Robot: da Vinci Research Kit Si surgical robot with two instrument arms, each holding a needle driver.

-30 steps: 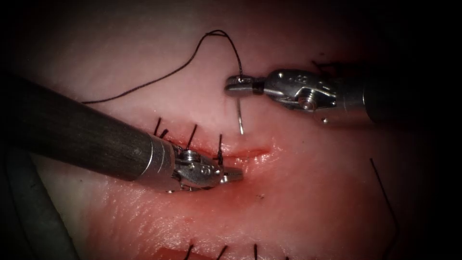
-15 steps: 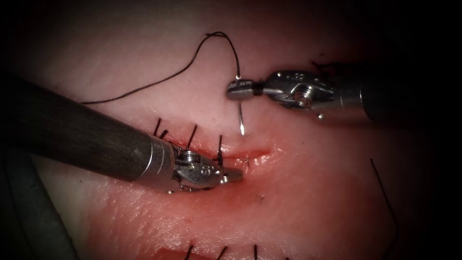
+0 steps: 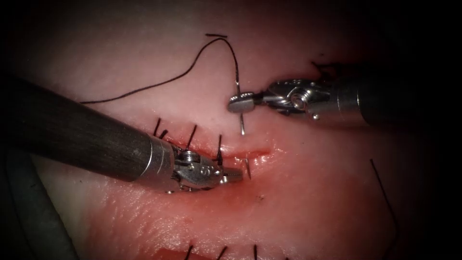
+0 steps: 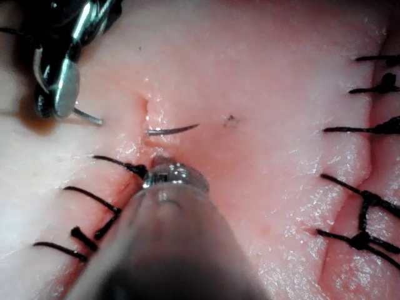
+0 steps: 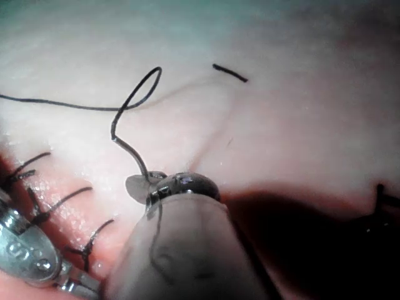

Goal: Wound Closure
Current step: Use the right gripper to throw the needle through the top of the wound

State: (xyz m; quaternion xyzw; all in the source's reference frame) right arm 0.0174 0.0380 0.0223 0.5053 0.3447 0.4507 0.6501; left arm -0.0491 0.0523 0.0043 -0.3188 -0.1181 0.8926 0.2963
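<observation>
Left tool sits low on the near edge of the cut, its jaws close together with nothing seen between them, their tips aimed toward the picture's right. Just past those tips the needle tip pokes out of the tissue at the cut's near lip; in the left wrist view the same point lies as a thin sliver just beyond the tool's nose, coming out of the cut and running away from it. A second ago no point showed there, so the needle has been driven through since then. Further right and above, the right tool clamps the needle near its thread end, the shaft dropping from the jaws into the far lip of the cut. So the needle's curve runs roughly up and down the endoscope view, across the cut, entering on the far side and emerging on the near side. From the needle's tail the thread arcs up and sweeps off to the left over bare tissue. Of the two tools, the left one is much the nearer to the emerged tip
</observation>
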